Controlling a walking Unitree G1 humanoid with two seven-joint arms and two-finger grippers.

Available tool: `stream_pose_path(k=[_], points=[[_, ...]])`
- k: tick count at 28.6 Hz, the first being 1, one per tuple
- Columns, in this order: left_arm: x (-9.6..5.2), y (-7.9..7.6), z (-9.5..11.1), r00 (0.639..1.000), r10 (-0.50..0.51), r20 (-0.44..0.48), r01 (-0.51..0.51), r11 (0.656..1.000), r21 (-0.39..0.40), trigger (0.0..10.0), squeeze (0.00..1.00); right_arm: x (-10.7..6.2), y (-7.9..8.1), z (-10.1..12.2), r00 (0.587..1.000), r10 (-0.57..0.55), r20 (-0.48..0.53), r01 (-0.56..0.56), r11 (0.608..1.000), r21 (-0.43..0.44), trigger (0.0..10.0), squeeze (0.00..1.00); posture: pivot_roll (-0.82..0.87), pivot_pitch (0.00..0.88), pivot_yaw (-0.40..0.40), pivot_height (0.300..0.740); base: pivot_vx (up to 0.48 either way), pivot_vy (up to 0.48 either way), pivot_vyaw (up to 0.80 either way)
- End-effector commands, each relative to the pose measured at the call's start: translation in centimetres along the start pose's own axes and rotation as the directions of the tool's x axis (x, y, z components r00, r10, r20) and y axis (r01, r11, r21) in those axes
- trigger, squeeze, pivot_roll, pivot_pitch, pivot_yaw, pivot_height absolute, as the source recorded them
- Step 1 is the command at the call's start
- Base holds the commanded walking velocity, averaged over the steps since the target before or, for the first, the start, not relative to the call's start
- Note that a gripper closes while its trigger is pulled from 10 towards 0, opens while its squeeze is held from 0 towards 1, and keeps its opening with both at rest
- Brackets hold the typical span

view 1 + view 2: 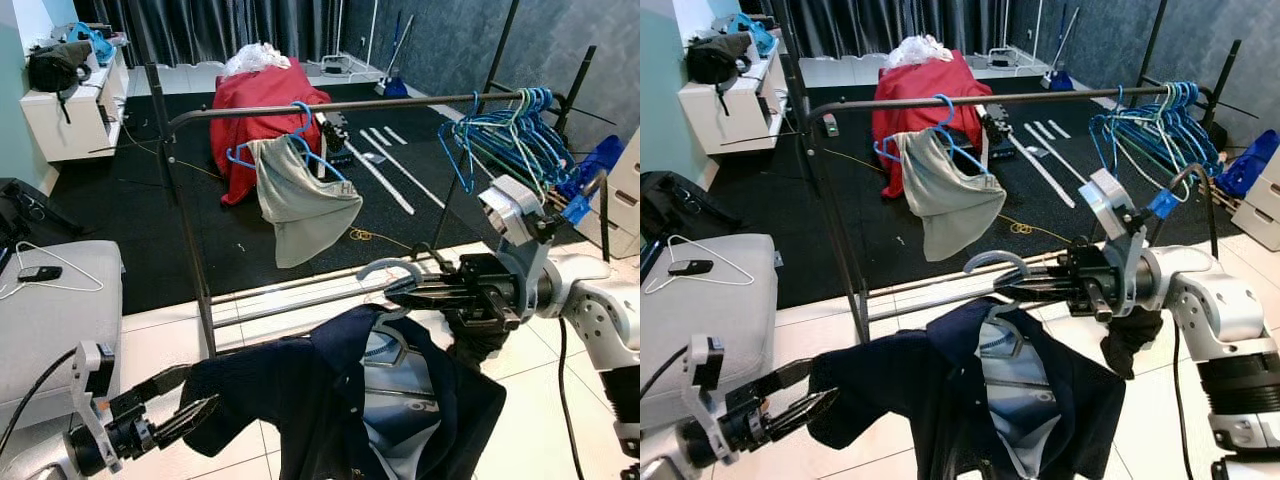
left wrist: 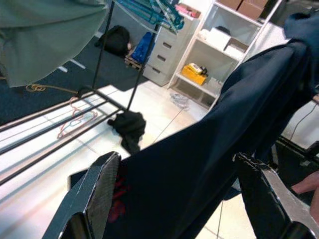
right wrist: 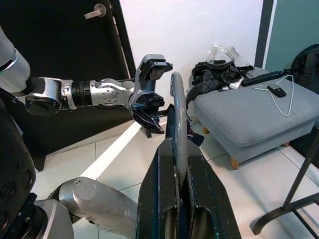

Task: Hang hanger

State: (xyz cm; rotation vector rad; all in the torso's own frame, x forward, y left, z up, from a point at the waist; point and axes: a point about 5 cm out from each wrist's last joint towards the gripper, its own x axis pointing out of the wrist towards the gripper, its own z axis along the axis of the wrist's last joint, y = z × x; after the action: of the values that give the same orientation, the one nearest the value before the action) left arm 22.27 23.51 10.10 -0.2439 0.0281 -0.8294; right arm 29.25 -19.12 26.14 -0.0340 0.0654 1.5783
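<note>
Two grippers are on this one; the right gripper [image 1: 400, 287] is clenched on the neck of the grey hanger [image 1: 388, 268], whose hook curls up just above and ahead of its fingertips; a navy shirt [image 1: 400, 395] hangs off that hanger right below the claw; the left gripper [image 1: 175, 407] sits lower and off to the side with its fingers spread either side of the shirt's sleeve, touching it but not pinching as far as I can tell; looks like the shirt-adjusting step, hanger loaded but not yet on the rack; the rail [image 1: 340, 104] is above and beyond the right claw, well apart, with a grey garment [image 1: 300, 205] on a blue hanger already on it and a bunch of bare blue hangers [image 1: 510, 135] further along; my guess is the next move needs the left gripper closed on the sleeve to adjust the shirt, with the hook only later raised over the rail in the free gap between those two, then lowered on
</note>
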Motion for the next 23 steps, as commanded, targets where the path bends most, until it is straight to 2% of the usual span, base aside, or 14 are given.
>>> stream_pose_path(k=[1, 5, 8, 10, 16, 23], points=[[0.4, -0.4, -0.3, 1.000, -0.015, -0.006, 0.015, 1.000, -0.011, 10.0, 0.00, -0.1, 0.0, 0.5, 1.000, 0.006, 0.004, -0.006, 1.000, -0.020, 0.0, 0.00, -0.11, 0.053, -0.052, 0.740, 0.000, 0.000, 0.00], [1.2, -0.5, -0.8, 1.000, -0.019, -0.009, 0.019, 1.000, -0.005, 10.0, 0.00, 0.0, -0.1, 0.5, 1.000, 0.007, 0.005, -0.007, 1.000, -0.021, 0.0, 0.00, -0.11, 0.053, -0.051, 0.740, 0.000, 0.000, 0.00], [1.2, -0.5, -0.8, 1.000, -0.019, -0.009, 0.019, 1.000, -0.005, 10.0, 0.00, 0.0, -0.1, 0.5, 1.000, 0.007, 0.005, -0.007, 1.000, -0.021, 0.0, 0.00, -0.11, 0.053, -0.051, 0.740, 0.000, 0.000, 0.00], [1.7, -0.4, -0.9, 1.000, -0.004, 0.001, 0.004, 1.000, 0.009, 0.0, 0.00, 0.1, -0.1, 0.6, 1.000, 0.009, 0.007, -0.008, 1.000, -0.023, 0.0, 0.00, -0.11, 0.055, -0.051, 0.740, 0.000, 0.000, 0.00], [2.0, -0.3, -0.7, 1.000, 0.007, 0.010, -0.007, 1.000, 0.019, 0.0, 0.00, 0.2, 0.0, 0.6, 1.000, 0.012, 0.008, -0.011, 1.000, -0.023, 0.0, 0.00, -0.11, 0.056, -0.050, 0.740, 0.000, 0.000, 0.00], [1.7, -0.1, -0.2, 1.000, 0.010, 0.014, -0.011, 1.000, 0.023, 0.0, 0.00, 0.1, 0.1, 0.6, 1.000, 0.012, 0.006, -0.012, 1.000, -0.020, 0.0, 0.00, -0.11, 0.058, -0.048, 0.740, 0.000, 0.000, 0.00]])
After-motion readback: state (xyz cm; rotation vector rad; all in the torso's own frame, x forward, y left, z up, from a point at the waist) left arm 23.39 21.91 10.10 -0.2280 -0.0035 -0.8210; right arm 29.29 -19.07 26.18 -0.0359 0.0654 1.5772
